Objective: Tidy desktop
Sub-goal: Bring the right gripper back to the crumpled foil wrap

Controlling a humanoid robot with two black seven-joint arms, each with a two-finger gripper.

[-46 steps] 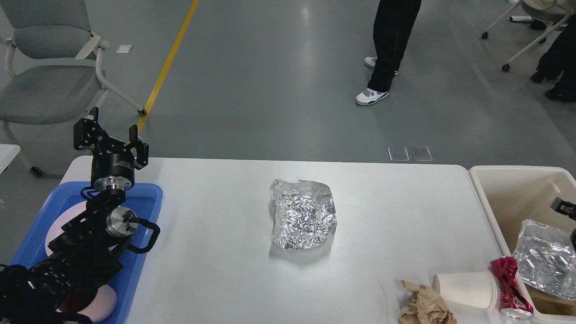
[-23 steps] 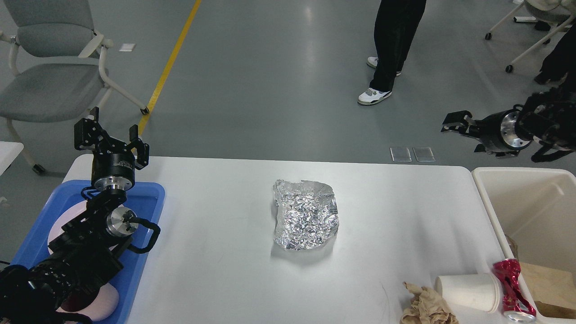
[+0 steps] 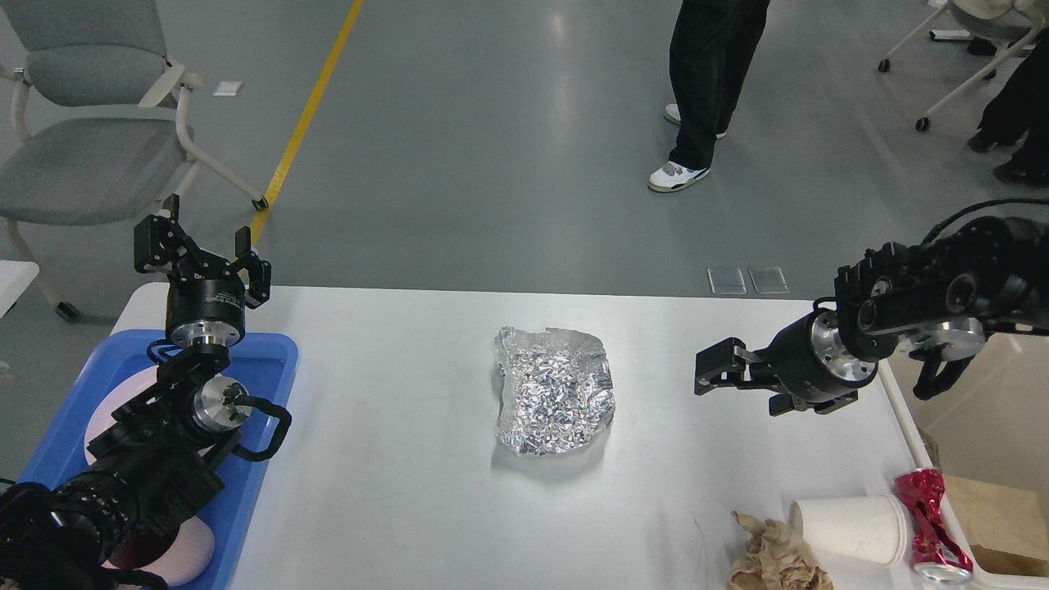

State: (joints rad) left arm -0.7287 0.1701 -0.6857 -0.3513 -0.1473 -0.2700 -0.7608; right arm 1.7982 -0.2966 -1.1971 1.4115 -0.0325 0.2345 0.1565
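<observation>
Stretching beneath both arms, the large smooth white desktop with rounded corners (image 3: 393, 492) fills the lower view. The black two-finger right gripper (image 3: 711, 377) is held above its right part, pointing toward the crumpled silver foil sheet (image 3: 554, 401) lying mid-desktop, apart from it; its fingers are parted. The black two-finger left gripper (image 3: 201, 254) is raised over the blue plastic tray (image 3: 262, 360) at the left edge, fingers spread, nothing grasped. A white paper cup (image 3: 848, 528), crumpled brown paper (image 3: 770, 557) and crushed red can (image 3: 930, 524) lie near right.
</observation>
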